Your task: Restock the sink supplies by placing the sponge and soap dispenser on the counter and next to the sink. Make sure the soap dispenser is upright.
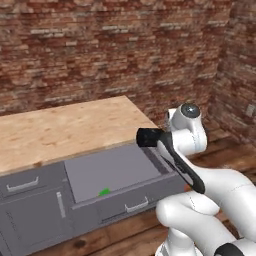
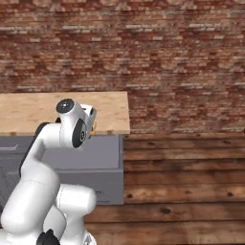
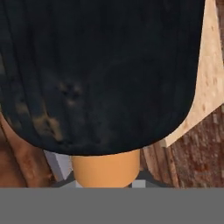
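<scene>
The soap dispenser (image 3: pixel 100 74) looms close in the hand view, its black rounded part on top and its orange-brown part (image 3: pixel 105 168) at the bottom. My gripper (image 1: pixel 159 138) is shut on it, holding it in the air over the open drawer (image 1: pixel 125 162), just off the front edge of the counter (image 1: pixel 60 130), near its right end. The dispenser's black end (image 1: pixel 147 136) points left from the hand. A bit of its orange part (image 2: pixel 94 127) peeks out beside the hand. The green sponge (image 1: pixel 104 192) lies flat in the drawer near its front. My fingertips are hidden. The sink is out of view.
Dark grey cabinet fronts with a handle (image 1: pixel 22 186) run under the counter to the left of the open drawer. A brick wall (image 1: pixel 125 50) stands behind the counter and to the right. Wooden floor (image 2: pixel 182 182) spreads to the right of the cabinets.
</scene>
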### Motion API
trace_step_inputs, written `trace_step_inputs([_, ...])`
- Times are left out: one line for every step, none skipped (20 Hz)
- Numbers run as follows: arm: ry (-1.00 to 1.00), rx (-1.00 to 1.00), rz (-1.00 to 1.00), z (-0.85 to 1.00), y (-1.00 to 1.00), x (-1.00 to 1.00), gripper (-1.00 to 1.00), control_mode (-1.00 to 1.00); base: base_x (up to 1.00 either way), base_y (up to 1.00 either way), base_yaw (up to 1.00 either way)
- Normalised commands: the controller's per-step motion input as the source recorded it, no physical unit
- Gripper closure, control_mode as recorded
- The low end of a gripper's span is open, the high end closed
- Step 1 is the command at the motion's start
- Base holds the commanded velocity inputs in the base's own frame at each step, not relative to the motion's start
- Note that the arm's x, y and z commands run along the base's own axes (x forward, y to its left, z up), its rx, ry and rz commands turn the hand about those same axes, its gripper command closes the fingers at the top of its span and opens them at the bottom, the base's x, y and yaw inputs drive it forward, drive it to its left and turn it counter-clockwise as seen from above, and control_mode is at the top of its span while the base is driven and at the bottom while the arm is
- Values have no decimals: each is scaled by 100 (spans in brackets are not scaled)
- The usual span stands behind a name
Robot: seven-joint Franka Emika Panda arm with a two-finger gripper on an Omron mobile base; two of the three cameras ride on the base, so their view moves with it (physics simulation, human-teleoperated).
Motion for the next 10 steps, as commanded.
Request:
trace_step_inputs([0, 0, 0, 0, 0, 0, 100, 100, 0, 0, -57])
trace_step_inputs([0, 0, 0, 0, 0, 0, 100, 100, 0, 0, -59])
trace_step_inputs([0, 0, 0, 0, 0, 0, 100, 100, 0, 0, -60])
trace_step_inputs([0, 0, 0, 0, 0, 0, 100, 100, 0, 0, -61])
trace_step_inputs([0, 0, 0, 0, 0, 0, 100, 100, 0, 0, -62])
trace_step_inputs([0, 0, 0, 0, 0, 0, 100, 100, 0, 0, -63])
trace_step_inputs([0, 0, 0, 0, 0, 0, 100, 100, 0, 0, -63])
trace_step_inputs([0, 0, 0, 0, 0, 0, 100, 100, 0, 0, -64])
trace_step_inputs([0, 0, 0, 0, 0, 0, 100, 100, 0, 0, -65])
trace_step_inputs([0, 0, 0, 0, 0, 0, 100, 100, 0, 0, -66])
